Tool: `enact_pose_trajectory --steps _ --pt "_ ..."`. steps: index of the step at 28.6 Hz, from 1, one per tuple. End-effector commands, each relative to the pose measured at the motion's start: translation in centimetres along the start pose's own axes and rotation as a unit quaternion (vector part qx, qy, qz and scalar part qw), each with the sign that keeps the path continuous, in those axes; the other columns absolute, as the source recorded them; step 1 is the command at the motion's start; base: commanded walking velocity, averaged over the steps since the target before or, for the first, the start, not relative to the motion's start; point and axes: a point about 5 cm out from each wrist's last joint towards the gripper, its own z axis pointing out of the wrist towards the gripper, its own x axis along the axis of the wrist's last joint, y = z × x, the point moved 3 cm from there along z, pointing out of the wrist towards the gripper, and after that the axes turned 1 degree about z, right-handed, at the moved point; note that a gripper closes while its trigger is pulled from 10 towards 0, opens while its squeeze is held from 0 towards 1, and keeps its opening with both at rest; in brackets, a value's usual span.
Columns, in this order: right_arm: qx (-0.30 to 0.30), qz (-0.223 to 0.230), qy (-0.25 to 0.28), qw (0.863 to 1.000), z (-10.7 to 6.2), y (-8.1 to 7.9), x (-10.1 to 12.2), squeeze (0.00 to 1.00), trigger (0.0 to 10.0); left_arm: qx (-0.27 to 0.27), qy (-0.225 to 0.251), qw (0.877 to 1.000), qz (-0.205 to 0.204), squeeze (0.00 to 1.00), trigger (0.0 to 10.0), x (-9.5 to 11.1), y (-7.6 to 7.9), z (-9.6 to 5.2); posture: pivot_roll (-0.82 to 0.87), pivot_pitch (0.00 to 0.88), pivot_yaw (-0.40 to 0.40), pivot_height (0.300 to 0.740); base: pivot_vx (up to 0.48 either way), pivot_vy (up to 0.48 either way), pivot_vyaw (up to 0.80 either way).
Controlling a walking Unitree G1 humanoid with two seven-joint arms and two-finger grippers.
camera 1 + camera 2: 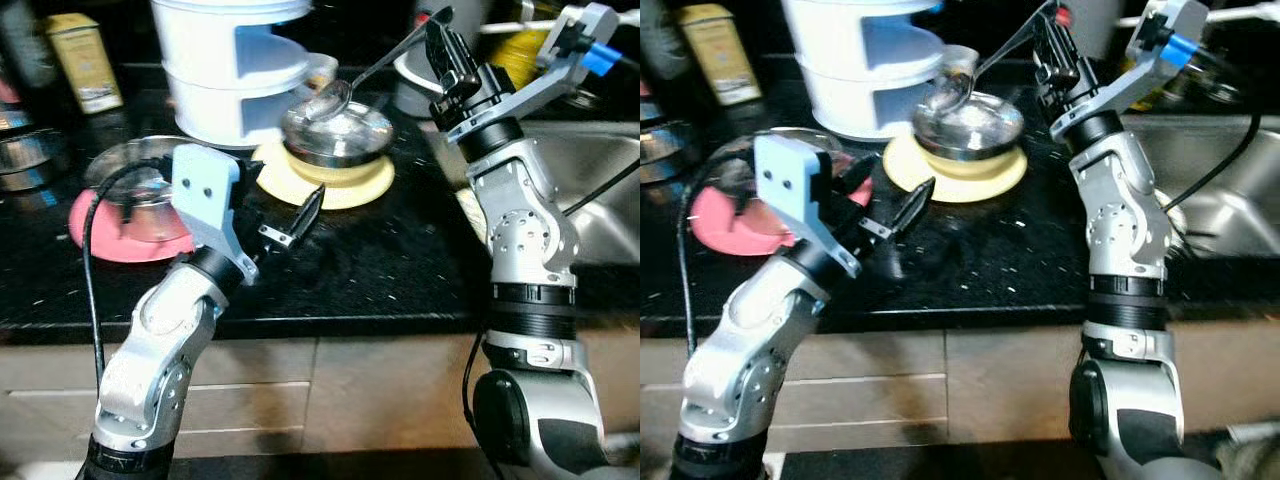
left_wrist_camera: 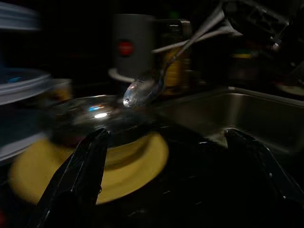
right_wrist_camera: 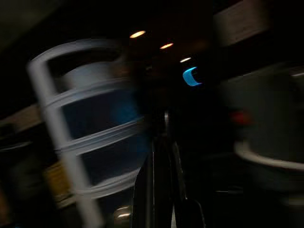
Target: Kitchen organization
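Shiny metal spoon (image 1: 335, 98), polished steel bowl (image 1: 338, 134), glossy black speckled counter (image 1: 380, 260)

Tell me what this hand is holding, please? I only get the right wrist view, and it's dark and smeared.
Observer: The right gripper is shut on the handle of a metal spoon.
Operator: Where's the spoon's other end?
Observer: Its scoop end hangs at the rim of a steel bowl; I cannot tell whether they touch.
Operator: What's the bowl on?
Observer: A yellow plate on the black counter.
Operator: And the other hand?
Observer: The left gripper is open, low over the counter, pointing at that plate.
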Motion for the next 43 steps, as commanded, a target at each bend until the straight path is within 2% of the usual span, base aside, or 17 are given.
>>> enact_pose_trajectory --steps 1,8,10,12,15,21,23,24,26,34,35,36,37,38,40,41,43 --pt "-0.021 0.001 0.018 1.000 -0.3 1.2 1.2 0.00 10.0 -0.005 0.006 1.000 -0.001 0.00 10.0 0.2 0.2 0.1 0.11 0.053 -0.042 0.740 0.000 0.000 -0.80" --pt "-0.055 -0.015 0.032 0.998 -0.3 2.4 2.2 0.00 10.0 -0.009 0.007 1.000 -0.002 0.00 10.0 0.2 0.3 0.1 0.11 0.046 -0.043 0.740 0.000 0.000 -0.80" --pt "-0.076 -0.078 0.008 0.994 -0.3 2.7 1.3 0.00 10.0 -0.010 0.006 1.000 -0.002 0.00 10.0 0.1 0.4 0.2 0.11 0.042 -0.043 0.740 0.000 0.000 -0.80" --pt "-0.076 -0.078 0.008 0.994 -0.3 2.7 1.3 0.00 10.0 -0.010 0.006 1.000 -0.002 0.00 10.0 0.1 0.4 0.2 0.11 0.042 -0.043 0.740 0.000 0.000 -0.80" --pt "-0.072 -0.164 -0.036 0.983 -0.1 1.8 -1.2 0.00 10.0 -0.010 0.004 1.000 0.000 0.00 10.0 -0.1 0.5 0.2 0.11 0.042 -0.044 0.740 0.000 0.000 -0.27" --pt "-0.063 -0.226 -0.080 0.969 0.3 0.9 -3.8 0.00 10.0 0.003 -0.008 1.000 0.006 0.00 10.0 -0.6 0.1 0.0 0.11 0.050 -0.044 0.740 0.000 0.000 0.00" --pt "-0.053 -0.277 -0.117 0.952 0.2 0.0 -6.4 0.00 10.0 0.017 -0.017 1.000 0.011 0.00 10.0 -1.1 -0.2 -0.1 0.11 0.053 -0.046 0.740 0.000 0.000 0.00" --pt "-0.053 -0.277 -0.117 0.952 0.2 0.0 -6.4 0.00 10.0 0.017 -0.017 1.000 0.011 0.00 10.0 -1.1 -0.2 -0.1 0.11 0.053 -0.046 0.740 0.000 0.000 0.00" --pt "-0.043 -0.324 -0.150 0.933 -0.3 -0.8 -9.2 0.00 10.0 0.028 -0.025 0.999 0.012 0.00 10.0 -1.6 -0.4 -0.2 0.11 0.056 -0.050 0.740 0.000 0.000 0.00" --pt "-0.045 -0.433 -0.172 0.884 -1.2 -0.4 -11.1 0.00 10.0 0.033 -0.030 0.999 0.016 0.00 10.0 -1.9 -0.4 -0.4 0.11 0.060 -0.055 0.740 0.000 0.000 0.00" --pt "-0.041 -0.418 -0.173 0.891 -1.3 -0.5 -11.2 0.27 10.0 0.033 -0.030 0.999 0.017 0.00 10.0 -1.9 -0.4 -0.4 0.11 0.060 -0.055 0.740 0.000 0.000 0.00" --pt "-0.037 -0.394 -0.174 0.902 -1.4 -0.6 -11.3 0.98 10.0 0.033 -0.029 0.999 0.018 0.00 10.0 -1.8 -0.4 -0.4 0.11 0.060 -0.055 0.740 0.000 0.000 0.00" --pt "-0.037 -0.369 -0.173 0.913 -1.4 -0.7 -11.4 1.00 10.0 0.034 -0.028 0.999 0.019 0.00 10.0 -1.8 -0.4 -0.4 0.11 0.060 -0.055 0.740 0.000 0.000 0.00" --pt "-0.037 -0.369 -0.173 0.913 -1.4 -0.7 -11.4 1.00 10.0 0.034 -0.028 0.999 0.019 0.00 10.0 -1.8 -0.4 -0.4 0.11 0.060 -0.055 0.740 0.000 0.000 0.00" --pt "-0.028 -0.286 -0.165 0.944 -1.5 -1.3 -11.4 1.00 10.0 0.035 -0.025 0.999 0.021 0.00 10.0 -1.6 -0.5 -0.3 0.11 0.060 -0.053 0.740 0.000 0.000 0.00" --pt "-0.028 -0.286 -0.165 0.944 -1.5 -1.3 -11.4 1.00 10.0 0.035 -0.025 0.999 0.021 0.00 10.0 -1.6 -0.5 -0.3 0.11 0.060 -0.053 0.740 0.000 0.000 0.00" --pt "-0.013 -0.218 -0.147 0.965 -1.6 -2.0 -11.1 1.00 10.0 0.036 -0.023 0.999 0.023 0.00 10.0 -1.6 -0.6 -0.2 0.11 0.061 -0.052 0.740 0.000 0.000 0.00"
